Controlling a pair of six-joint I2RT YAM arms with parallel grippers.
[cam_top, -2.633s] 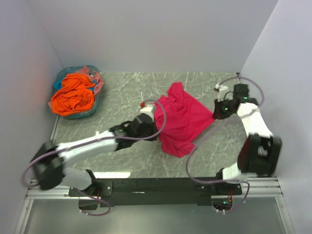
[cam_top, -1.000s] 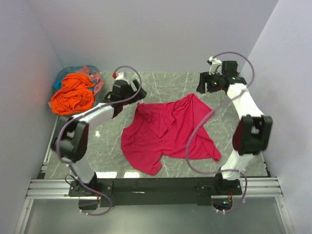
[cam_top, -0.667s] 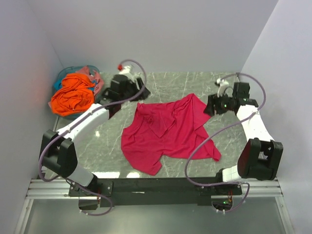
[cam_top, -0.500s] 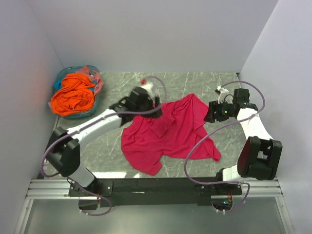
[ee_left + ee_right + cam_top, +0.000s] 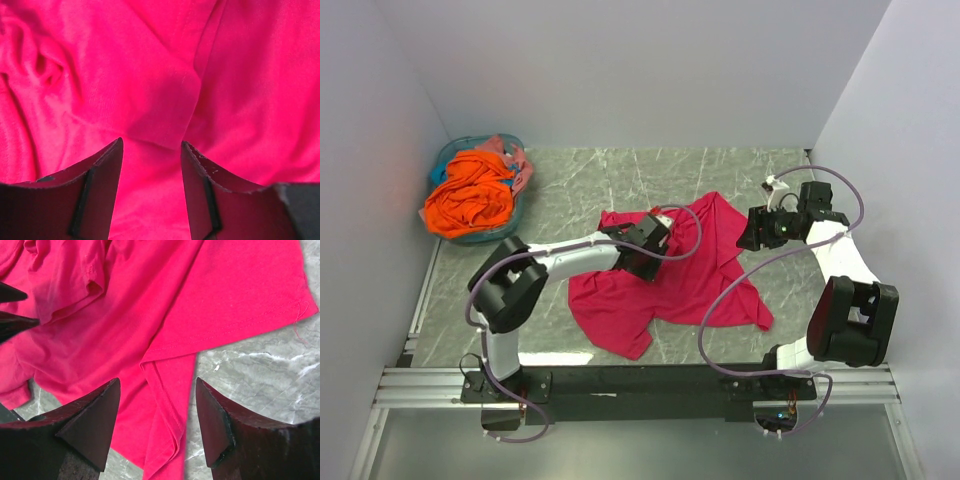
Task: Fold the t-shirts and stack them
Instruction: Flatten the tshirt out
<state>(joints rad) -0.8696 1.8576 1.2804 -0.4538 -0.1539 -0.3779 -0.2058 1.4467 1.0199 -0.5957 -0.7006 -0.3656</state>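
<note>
A crimson-pink t-shirt [image 5: 665, 275] lies spread and creased in the middle of the table. My left gripper [image 5: 645, 252] hovers low over its middle, open, with flat crimson cloth [image 5: 150, 90] showing between the fingers [image 5: 97, 185]. My right gripper [image 5: 757, 228] stands open at the shirt's right edge, above a folded hem [image 5: 170, 405] and bare marble. The orange t-shirt [image 5: 470, 195] and a bit of the salmon-pink t-shirt [image 5: 510, 150] lie bunched in the basket.
A round teal basket [image 5: 448, 155] stands at the back left corner. Grey marble table [image 5: 570, 185] shows behind the shirt. White walls close in the left, back and right sides. The left gripper's fingertips [image 5: 12, 310] show at the right wrist view's left edge.
The left arm has swung from beside the basket to over the shirt's middle, its jaws narrowing. The right gripper has come forward from the back to the shirt's right edge.
</note>
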